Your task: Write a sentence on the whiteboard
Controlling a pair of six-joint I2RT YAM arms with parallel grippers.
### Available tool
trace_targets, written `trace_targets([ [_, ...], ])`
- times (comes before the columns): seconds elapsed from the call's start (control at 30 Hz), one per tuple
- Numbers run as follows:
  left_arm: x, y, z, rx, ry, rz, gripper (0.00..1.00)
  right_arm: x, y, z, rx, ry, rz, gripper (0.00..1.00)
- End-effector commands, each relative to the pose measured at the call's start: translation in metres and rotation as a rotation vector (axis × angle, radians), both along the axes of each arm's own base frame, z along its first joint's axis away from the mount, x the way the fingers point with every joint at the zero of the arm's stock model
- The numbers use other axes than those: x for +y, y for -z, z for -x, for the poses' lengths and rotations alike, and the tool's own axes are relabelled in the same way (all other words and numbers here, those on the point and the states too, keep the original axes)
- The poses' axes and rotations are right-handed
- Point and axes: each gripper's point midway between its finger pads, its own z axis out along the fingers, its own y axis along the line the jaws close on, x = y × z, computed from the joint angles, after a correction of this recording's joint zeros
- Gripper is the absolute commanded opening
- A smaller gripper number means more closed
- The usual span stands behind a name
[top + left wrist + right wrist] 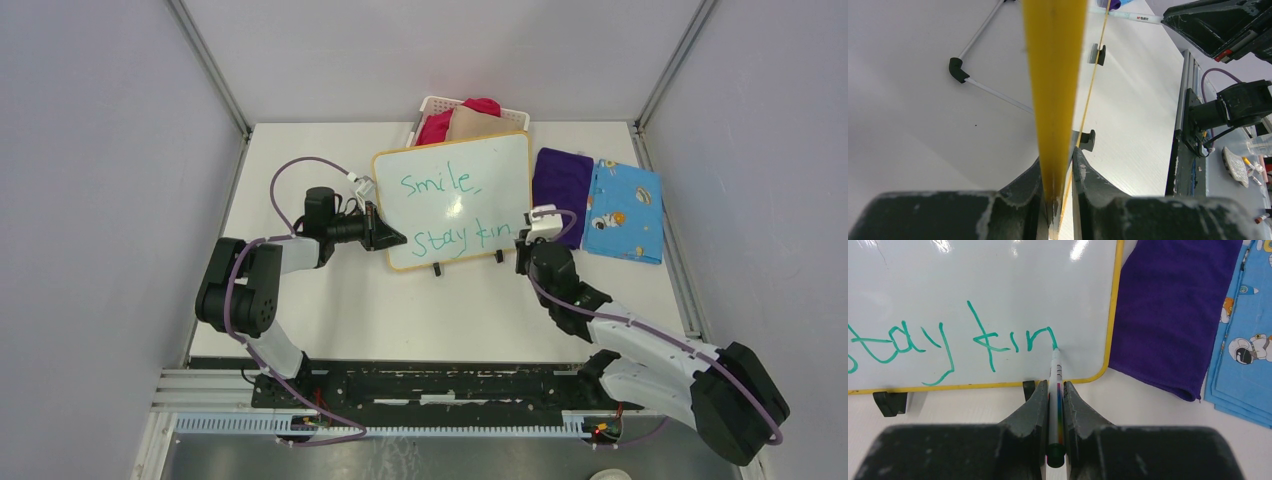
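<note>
— Two lines of green handwritten marker words (437, 183) stand on the rectangular white board with the thin yellow-orange frame (500, 165): "Smile," above and "stay kin" below.

— Where does that board sit?

— It sits propped on two small black feet, toward the back middle of the white tabletop (330, 310). The left gripper (1055, 172) is closed narrow on the board's yellow left edge.

— And the other arm?

— The right gripper (1054, 390) pinches a white marker with a rainbow stripe (1054, 372). The marker's tip touches the board at the end of the "n", near the lower right corner.

— What lies around it?

— A folded purple cloth (560, 180) lies just right of the board, with a blue cartoon-print cloth (625, 210) beside that. Behind the board, a white slotted basket (432, 103) holds red and beige fabric.
</note>
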Motion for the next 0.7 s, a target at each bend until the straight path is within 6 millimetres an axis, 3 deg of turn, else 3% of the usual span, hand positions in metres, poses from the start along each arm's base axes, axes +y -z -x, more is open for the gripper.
trace_targets([
  [0.0, 0.004, 0.047, 0.019, 0.148, -0.027, -0.119, 0.02, -0.003, -0.026, -0.001, -0.056, 0.015, -0.053, 0.00],
  [0.17, 0.004, 0.047, 0.020, 0.149, -0.027, -0.120, 0.02, -0.006, -0.060, -0.008, -0.119, 0.045, -0.063, 0.00],
  [0.27, 0.004, 0.047, 0.019, 0.149, -0.028, -0.121, 0.02, -0.008, -0.071, -0.014, -0.137, 0.065, -0.068, 0.00],
  [0.47, 0.003, 0.047, 0.019, 0.149, -0.026, -0.120, 0.02, -0.005, -0.087, -0.029, -0.157, 0.076, -0.083, 0.00],
  [0.67, 0.003, 0.047, 0.020, 0.148, -0.025, -0.121, 0.02, -0.008, -0.088, -0.041, -0.149, 0.097, -0.078, 0.00],
])
